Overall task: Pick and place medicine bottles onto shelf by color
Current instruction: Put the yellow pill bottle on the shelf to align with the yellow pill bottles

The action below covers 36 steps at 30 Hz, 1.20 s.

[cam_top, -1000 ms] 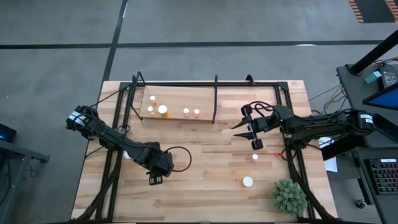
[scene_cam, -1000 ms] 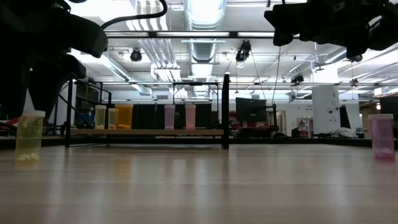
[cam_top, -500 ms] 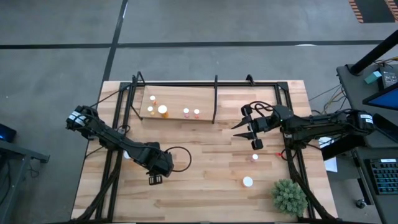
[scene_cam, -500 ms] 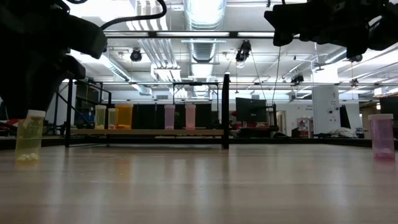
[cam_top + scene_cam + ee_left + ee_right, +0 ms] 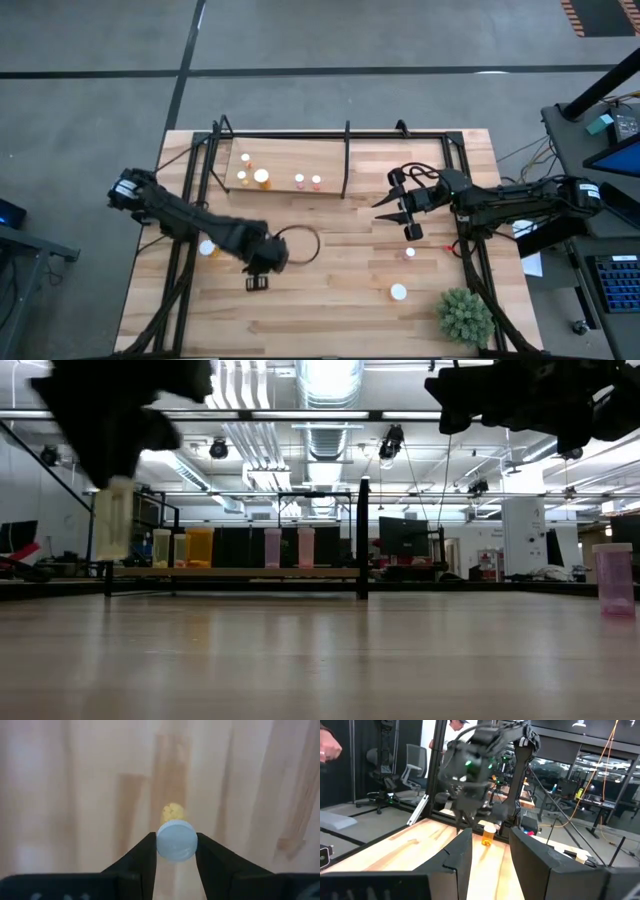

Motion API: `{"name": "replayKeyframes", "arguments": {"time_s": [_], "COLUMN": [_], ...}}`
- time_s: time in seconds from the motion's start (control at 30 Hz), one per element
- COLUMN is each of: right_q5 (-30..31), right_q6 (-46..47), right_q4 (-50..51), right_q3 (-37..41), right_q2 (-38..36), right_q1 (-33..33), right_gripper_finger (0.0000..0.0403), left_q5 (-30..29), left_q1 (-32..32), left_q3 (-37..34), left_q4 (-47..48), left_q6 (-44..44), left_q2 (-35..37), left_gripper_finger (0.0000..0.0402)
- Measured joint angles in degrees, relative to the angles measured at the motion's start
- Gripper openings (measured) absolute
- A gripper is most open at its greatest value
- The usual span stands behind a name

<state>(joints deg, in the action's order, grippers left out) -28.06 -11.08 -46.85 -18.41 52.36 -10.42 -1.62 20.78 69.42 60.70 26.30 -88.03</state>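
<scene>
My left gripper [image 5: 256, 284] is over the near left part of the table, shut on a pale yellow medicine bottle [image 5: 112, 520] with a white cap and yellow pills inside. My right gripper [image 5: 405, 208] hangs open and empty over the table's right half. The shelf [image 5: 285, 165], a pale board with a black post [image 5: 347, 160], lies at the far side and bears several bottles [image 5: 200, 547], orange-yellow on its left and pinkish on its right. An orange bottle [image 5: 207, 248], a pink one [image 5: 409, 253] and a white-capped one [image 5: 398, 292] stand on the tabletop. My left gripper pinches the bottle at its white cap [image 5: 162, 842] between the two fingers, one on each side. The fingers come from above, pointing down. The bottle hangs upright below them, its bottom [image 5: 111, 555] clear of the tabletop.
A green spiky plant [image 5: 465, 315] stands at the near right corner. A black frame [image 5: 300, 133] runs around the shelf and down both table sides. The pink bottle also shows in the low view [image 5: 613, 578]. Bare wood lies in the table's middle.
My left gripper has gone up and a little toward the table's right edge with the pale yellow bottle. The bottle stood on the table and now hangs upright, lifted clear. The orange bottle on the tabletop has come out from under the left arm.
</scene>
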Motion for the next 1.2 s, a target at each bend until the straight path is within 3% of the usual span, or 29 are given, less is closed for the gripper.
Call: {"name": "replayKeyframes", "arguments": {"time_s": [0.27, 0.5, 0.63, 0.8, 0.93, 1.2], "right_q5": [0.2, 1.0, 1.3, 4.0, 4.3, 5.3], "right_q6": [0.0, 0.0, -0.7, -2.1, -3.0, -2.9], "right_q4": [0.3, 0.3, 0.6, 0.6, 0.6, 0.5], "right_q3": [0.0, 0.0, 0.0, 0.0, 0.0, 0.0], "right_q2": [0.0, 0.0, 0.0, 0.0, 0.0, 0.0], "right_q1": [0.0, 0.0, 0.0, 0.0, -0.1, -0.1], "right_gripper_finger": [0.0121, 0.0121, 0.0121, 0.0121, 0.0121, 0.0121], "left_q5": [-4.0, -6.8, -6.8, -6.1, -4.3, -3.0], "left_q1": [-18.3, -40.4, -53.3, -66.8, -71.9, -72.6], "left_q3": [12.8, 18.7, 18.4, 18.4, 18.3, 18.3], "left_q4": [12.1, 13.1, 10.1, 8.1, 7.6, 6.8], "left_q6": [-22.7, -42.4, -48.7, -50.5, -51.4, -53.7], "left_q2": [0.0, 0.1, 0.1, -0.5, -1.9, -6.9], "left_gripper_finger": [0.0102, 0.0102, 0.0102, 0.0102, 0.0102, 0.0102]}}
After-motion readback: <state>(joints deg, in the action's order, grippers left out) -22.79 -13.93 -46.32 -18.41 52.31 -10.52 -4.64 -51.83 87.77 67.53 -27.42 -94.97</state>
